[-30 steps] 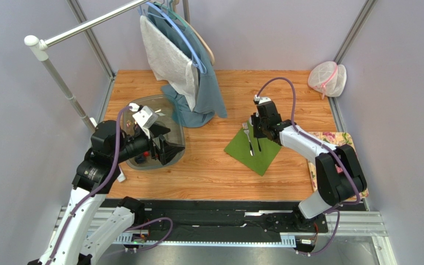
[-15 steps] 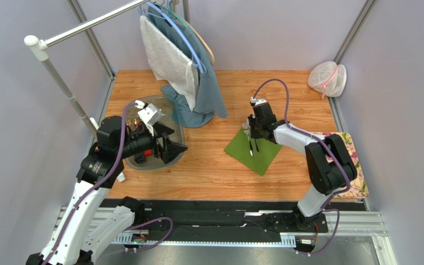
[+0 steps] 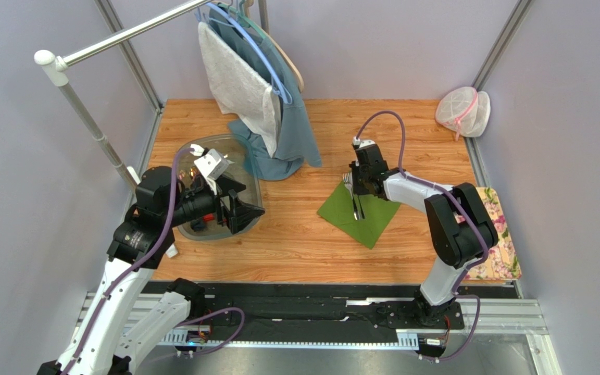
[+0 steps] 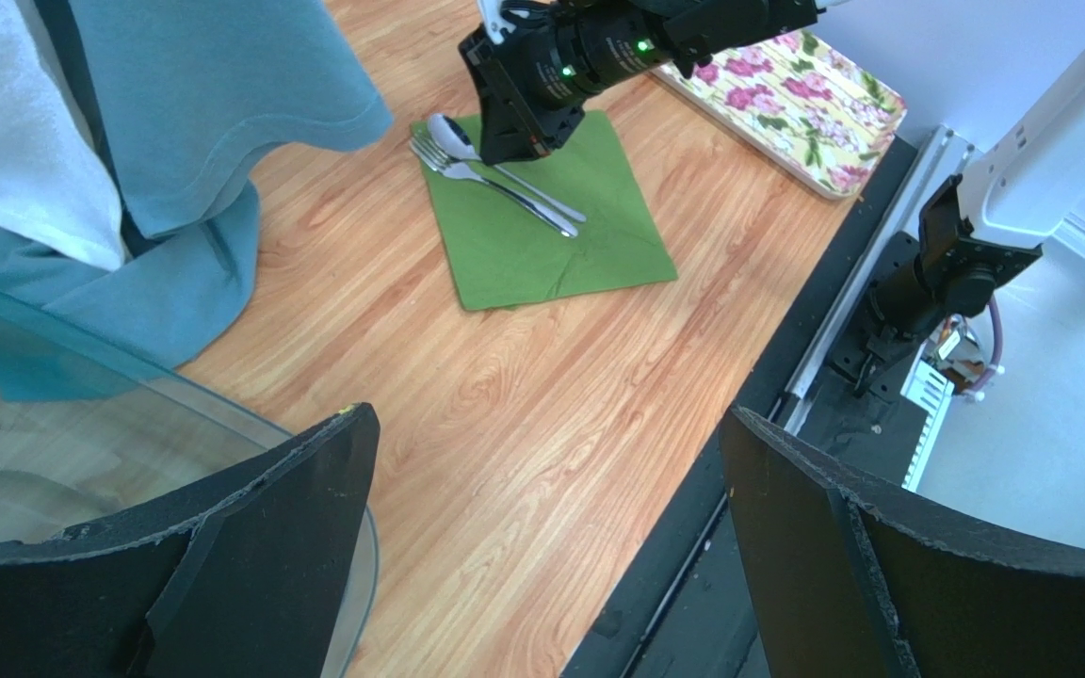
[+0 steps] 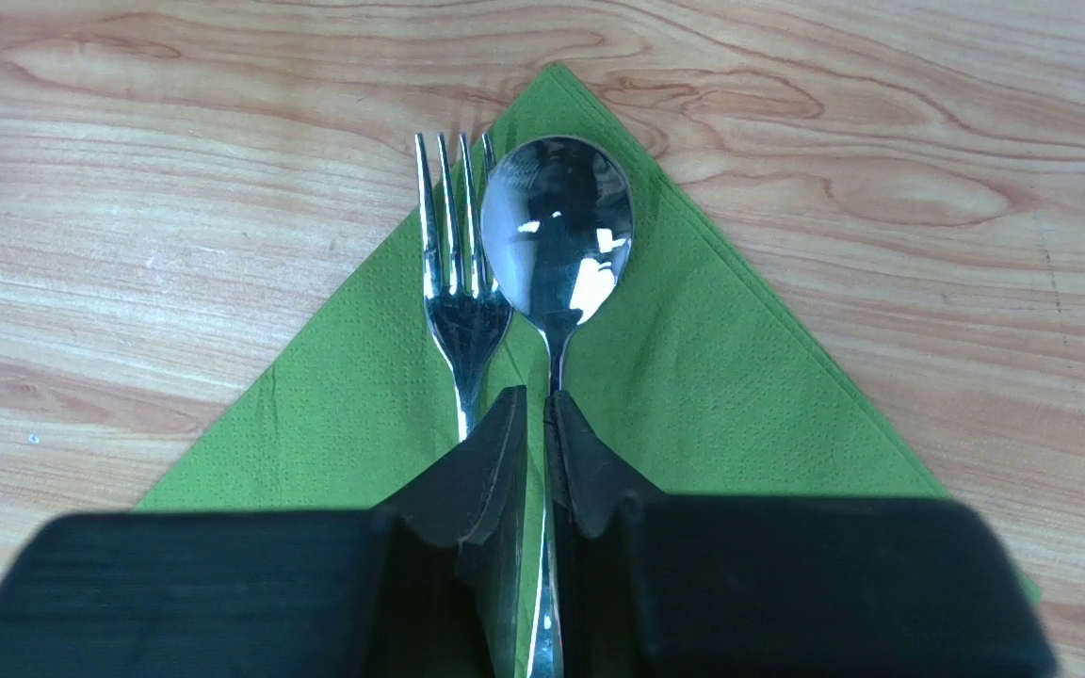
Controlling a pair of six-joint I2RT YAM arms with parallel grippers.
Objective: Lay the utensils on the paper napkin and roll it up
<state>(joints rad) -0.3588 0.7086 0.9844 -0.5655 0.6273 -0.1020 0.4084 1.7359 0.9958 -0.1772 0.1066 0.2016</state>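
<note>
Left of the paper napkin (image 3: 366,226), the left fingers (image 4: 265,551) hang spread wide over the clear tub (image 4: 110,353); fork (image 5: 456,283) and spoon (image 5: 558,212) lie side by side on the napkin; the right fingers (image 5: 485,466) straddle the spoon's handle, grip impossible to tell; lifting away while pinching could drag it askew.

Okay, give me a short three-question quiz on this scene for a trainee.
1. True or false: the paper napkin is already rolled up.
2. Multiple choice: whose handle sits between the fingers of the right pincer? A fork, B spoon, C both.
3. Short answer: which pincer stands wide open with nothing in it?

Key:
1. False, it lies flat on the table.
2. B.
3. The left pincer.
</note>
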